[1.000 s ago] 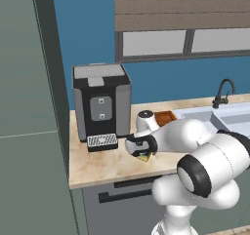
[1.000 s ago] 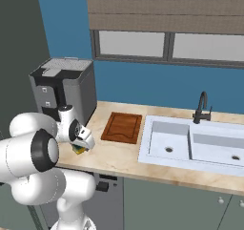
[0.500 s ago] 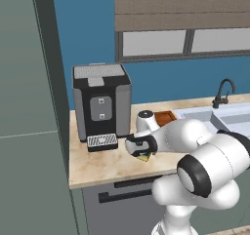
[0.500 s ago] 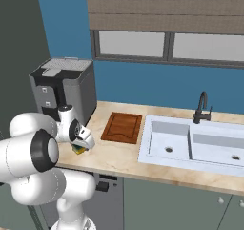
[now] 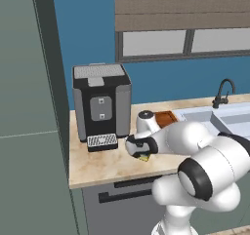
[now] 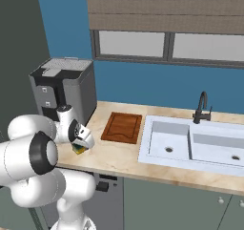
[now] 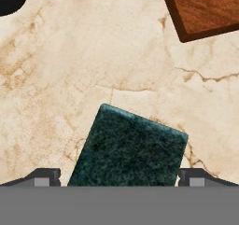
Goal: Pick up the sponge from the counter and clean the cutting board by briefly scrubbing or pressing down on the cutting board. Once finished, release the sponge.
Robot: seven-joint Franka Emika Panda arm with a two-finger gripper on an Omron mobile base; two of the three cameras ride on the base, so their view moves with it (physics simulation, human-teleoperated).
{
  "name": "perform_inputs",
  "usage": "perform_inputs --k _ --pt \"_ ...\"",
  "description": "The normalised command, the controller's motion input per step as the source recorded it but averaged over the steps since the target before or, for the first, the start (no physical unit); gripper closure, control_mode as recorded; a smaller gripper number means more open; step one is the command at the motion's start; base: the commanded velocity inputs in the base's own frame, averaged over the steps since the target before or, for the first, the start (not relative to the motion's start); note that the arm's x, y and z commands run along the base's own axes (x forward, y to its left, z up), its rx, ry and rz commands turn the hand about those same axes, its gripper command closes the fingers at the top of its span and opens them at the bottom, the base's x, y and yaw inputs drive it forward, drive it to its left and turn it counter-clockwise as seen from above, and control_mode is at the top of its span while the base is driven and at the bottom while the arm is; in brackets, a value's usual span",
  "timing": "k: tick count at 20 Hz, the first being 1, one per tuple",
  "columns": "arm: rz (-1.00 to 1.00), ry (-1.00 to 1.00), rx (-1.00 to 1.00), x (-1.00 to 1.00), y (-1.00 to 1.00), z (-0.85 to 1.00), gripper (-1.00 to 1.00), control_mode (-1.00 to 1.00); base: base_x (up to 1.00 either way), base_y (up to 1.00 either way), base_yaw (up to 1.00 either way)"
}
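Hand view | sponge: mottled green rectangle | counter: veined beige

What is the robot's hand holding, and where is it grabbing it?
It can't be told yet. The gripper has a fingertip on each side of the sponge on the counter, but a squeeze isn't visible.

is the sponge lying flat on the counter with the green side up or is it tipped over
Flat, green side up. The hand view shows the sponge's dark green scrub face squarely toward the camera on the counter; the right base view shows its yellow body underneath.
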Motion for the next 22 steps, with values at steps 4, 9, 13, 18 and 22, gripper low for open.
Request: perform_inputs --k 4,9,13,18,22 --pt "0.00 0.00 0.00 0.00 0.00 0.00 -1.00 -1.00 0.00 0.00 0.00" --pt "0.00 0.00 0.00 0.03 0.01 0.00 1.00 -1.00 0.00 0.00 0.00" --pt "0.00 0.00 0.00 0.05 0.00 0.00 1.00 -1.00 0.00 0.00 0.00" --pt "0.00 0.00 0.00 0.00 0.00 0.07 1.00 -1.00 0.00 0.00 0.00" --pt "0.03 -0.02 0.00 -0.07 -0.46 0.25 1.00 -1.00 0.00 0.00 0.00"
